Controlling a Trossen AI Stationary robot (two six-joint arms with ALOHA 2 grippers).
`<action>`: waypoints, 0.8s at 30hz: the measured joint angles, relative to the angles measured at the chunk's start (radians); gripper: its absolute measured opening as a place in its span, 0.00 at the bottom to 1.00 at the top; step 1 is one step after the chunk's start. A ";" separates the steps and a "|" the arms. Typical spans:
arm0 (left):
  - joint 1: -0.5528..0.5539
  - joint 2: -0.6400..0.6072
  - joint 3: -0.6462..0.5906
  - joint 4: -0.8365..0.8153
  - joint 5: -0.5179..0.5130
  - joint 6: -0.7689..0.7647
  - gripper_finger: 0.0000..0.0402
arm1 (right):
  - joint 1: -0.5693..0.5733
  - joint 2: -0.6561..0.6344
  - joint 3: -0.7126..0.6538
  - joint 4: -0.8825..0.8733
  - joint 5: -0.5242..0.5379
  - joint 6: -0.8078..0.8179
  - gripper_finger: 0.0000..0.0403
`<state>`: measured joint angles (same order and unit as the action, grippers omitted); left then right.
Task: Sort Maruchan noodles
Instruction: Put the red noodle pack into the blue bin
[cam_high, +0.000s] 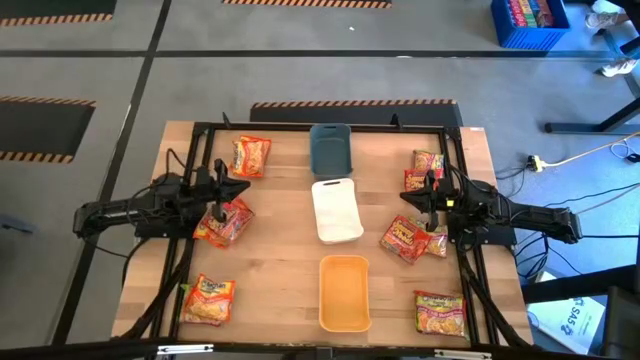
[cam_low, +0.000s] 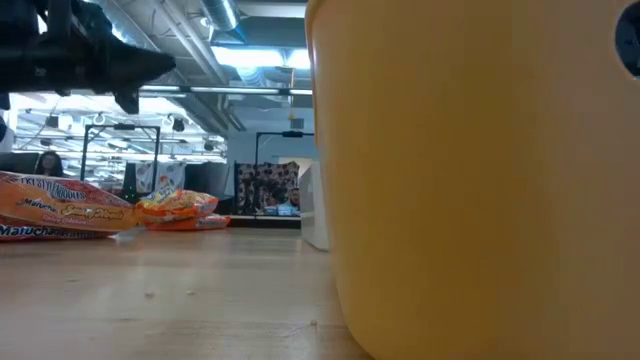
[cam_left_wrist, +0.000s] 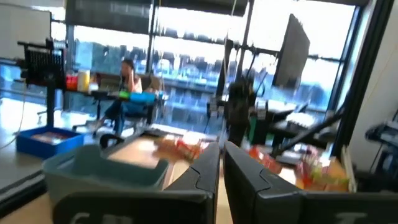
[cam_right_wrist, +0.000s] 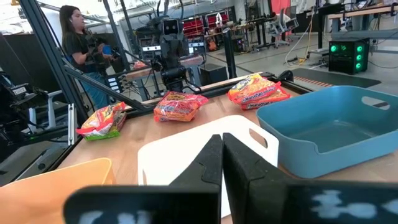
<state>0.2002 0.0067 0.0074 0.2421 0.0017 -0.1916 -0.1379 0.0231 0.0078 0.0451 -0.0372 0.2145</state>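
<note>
Several crinkly Maruchan packets lie flat on the wooden table. On the left are one near the far edge (cam_high: 251, 156), one under the left arm (cam_high: 225, 222) and one near the front (cam_high: 208, 300). On the right are packets at the far side (cam_high: 428, 165), in the middle (cam_high: 405, 238) and near the front (cam_high: 440, 312). My left gripper (cam_high: 238, 188) (cam_left_wrist: 222, 158) hangs shut above the table, pointing right. My right gripper (cam_high: 405, 195) (cam_right_wrist: 222, 149) is shut too, pointing left. Neither touches a packet.
Three trays stand in a row down the table's middle: blue-grey (cam_high: 331, 148) far, white (cam_high: 336, 210) in the centre, orange-yellow (cam_high: 344, 292) near, which fills the low view (cam_low: 480, 170). A black frame (cam_high: 300, 126) borders the table. A person (cam_right_wrist: 74, 37) stands beyond it.
</note>
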 joint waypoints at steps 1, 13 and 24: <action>0.000 0.000 0.000 0.023 0.000 -0.001 0.04 | 0.000 0.000 0.000 0.008 0.000 0.002 0.00; 0.000 0.035 0.000 0.108 -0.127 0.052 0.04 | 0.000 0.005 0.014 0.092 0.173 0.018 0.00; 0.000 0.300 0.000 0.344 -0.118 0.089 0.04 | 0.000 0.193 0.115 0.077 0.212 0.051 0.00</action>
<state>0.2005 0.3062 0.0078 0.5863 -0.1164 -0.1024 -0.1379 0.2159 0.1231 0.1223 0.1745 0.2657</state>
